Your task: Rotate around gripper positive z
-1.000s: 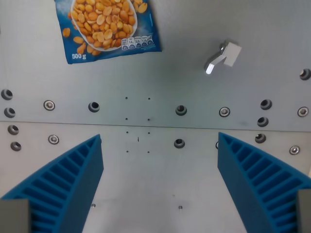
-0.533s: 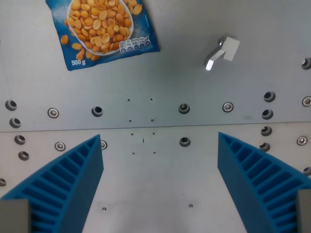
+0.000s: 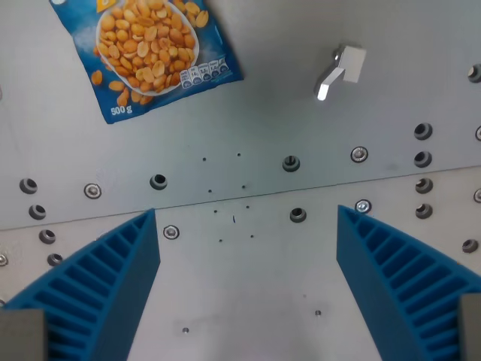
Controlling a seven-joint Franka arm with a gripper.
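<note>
My gripper is open and empty, its two blue ribbed fingers at the wrist view's lower left and lower right. It hangs above a grey metal table with bolt holes. A blue bag of peanuts lies flat at the upper left, tilted. A small grey metal piece lies at the upper right.
A seam between two table plates runs across the middle, slanting up to the right. Rows of bolts and holes lie along both sides of it.
The whole scene has turned counter-clockwise in the picture: the seam now slants and the bag is more tilted. The camera has rotated; the things have not moved. The fingers stay open.
</note>
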